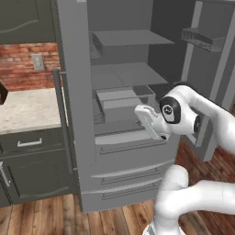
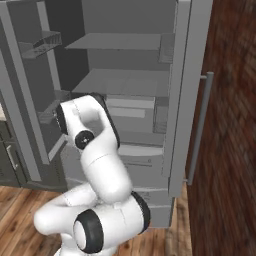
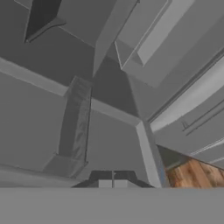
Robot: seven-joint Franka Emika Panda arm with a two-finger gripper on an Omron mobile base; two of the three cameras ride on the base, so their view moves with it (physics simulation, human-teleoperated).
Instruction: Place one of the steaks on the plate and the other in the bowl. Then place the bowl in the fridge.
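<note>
Hand view: fingers (image 3: 113, 183) together, empty; one fridge (image 1: 119, 82), two doors open.

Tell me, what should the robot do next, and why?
Probably draw the arm back from the fridge and go for the bowl. The fridge doors stand wide open, so that step looks done. The gripper looks shut with nothing between its tips, right in front of the fridge, so it seems to have nothing to put in yet.
</note>
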